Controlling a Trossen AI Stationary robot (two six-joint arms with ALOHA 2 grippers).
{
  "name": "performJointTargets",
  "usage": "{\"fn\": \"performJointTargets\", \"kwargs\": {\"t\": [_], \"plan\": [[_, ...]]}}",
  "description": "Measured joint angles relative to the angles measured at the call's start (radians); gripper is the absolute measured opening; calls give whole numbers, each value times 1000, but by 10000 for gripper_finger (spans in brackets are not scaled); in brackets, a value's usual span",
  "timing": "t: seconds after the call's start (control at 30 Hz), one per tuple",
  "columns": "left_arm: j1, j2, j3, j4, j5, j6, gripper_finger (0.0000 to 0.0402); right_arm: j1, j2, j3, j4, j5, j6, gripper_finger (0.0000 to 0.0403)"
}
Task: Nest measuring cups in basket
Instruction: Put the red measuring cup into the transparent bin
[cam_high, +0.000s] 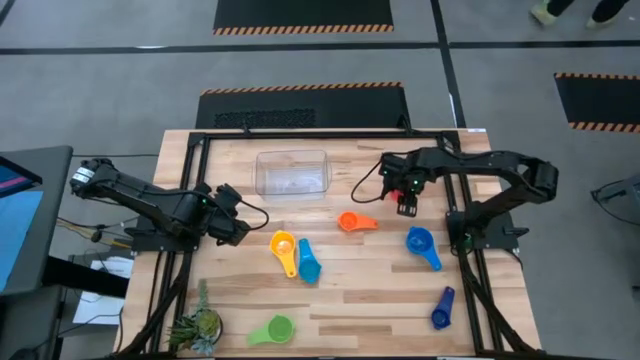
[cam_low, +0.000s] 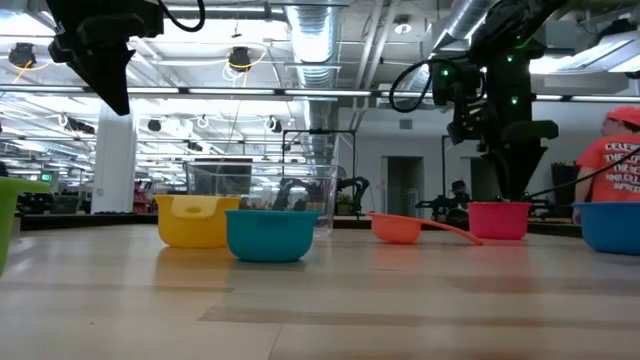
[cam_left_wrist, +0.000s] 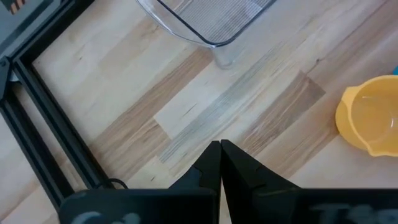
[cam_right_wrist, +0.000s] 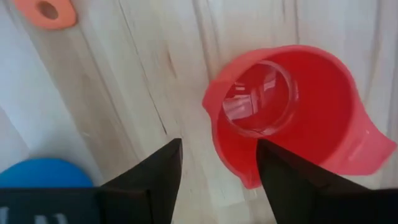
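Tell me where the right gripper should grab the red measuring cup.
Grip the red cup by its rim wall, from straight above. It sits upright, mouth open, and the open right gripper hangs just over its edge; one finger inside and one outside should likely pinch the wall near the pour lip.

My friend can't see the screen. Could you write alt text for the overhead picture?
Two dark robot arms flank a wooden table: the right gripper hovers over a red cup, right of an empty clear basket, the left gripper waits. Orange, yellow, blue and green measuring cups lie scattered.
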Motion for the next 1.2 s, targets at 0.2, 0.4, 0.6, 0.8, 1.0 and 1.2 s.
{"fn": "performJointTargets", "kwargs": {"t": [0.2, 0.4, 0.6, 0.8, 1.0, 1.2], "plan": [[0, 0, 0, 0, -10, 0, 0, 0, 79, -27, 13, 29, 26, 220], [0, 0, 0, 0, -32, 1, 0, 2, 139, -25, 104, 41, 66, 186], [0, 0, 0, 0, -32, 1, 0, 26, 168, 0, 112, 13, 160, 50], [0, 0, 0, -1, -32, 1, 0, 74, 126, 129, 102, -12, 185, 13], [0, 0, 0, -29, -31, 1, 0, 121, 68, 391, 126, -21, 293, 11], [-13, 0, 0, -139, -30, 0, 0, 163, 64, 621, 338, -68, 388, 11]]}}
